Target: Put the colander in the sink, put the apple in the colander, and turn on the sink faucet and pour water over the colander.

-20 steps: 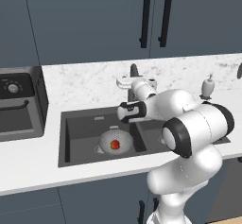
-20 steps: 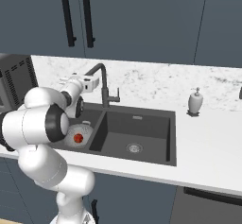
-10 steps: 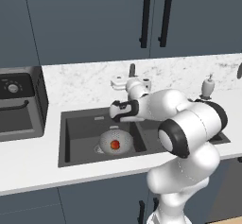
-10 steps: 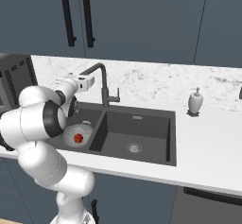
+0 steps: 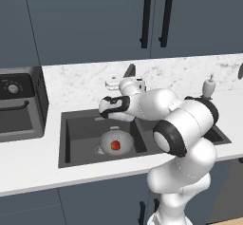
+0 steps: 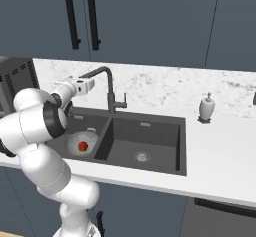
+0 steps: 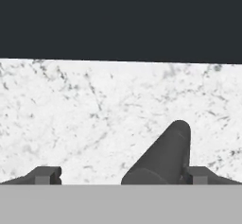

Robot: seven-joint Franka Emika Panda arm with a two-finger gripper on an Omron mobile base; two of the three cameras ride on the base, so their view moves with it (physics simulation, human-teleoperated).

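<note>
Left base view: colander (image 5: 115,142) sits in the left basin of the sink (image 5: 76,138), apple (image 5: 115,145) inside it. Arm reaches over the sink, claw (image 5: 114,83) up at the back edge near the sink faucet (image 5: 129,70), which is mostly hidden behind the hand. Soap bottle (image 5: 209,87) on the bench (image 5: 71,84) to the right.

Right base view: claw (image 6: 86,85) just below the faucet's gooseneck spout (image 6: 101,72); colander (image 6: 82,143) and apple (image 6: 83,146) under it in the left basin.

Hand view: fingertips (image 7: 45,174) spread wide, claw released, holding nothing. A dark faucet part (image 7: 163,154) stands between them, close to the right tip, marble backsplash (image 7: 94,114) behind.
</note>
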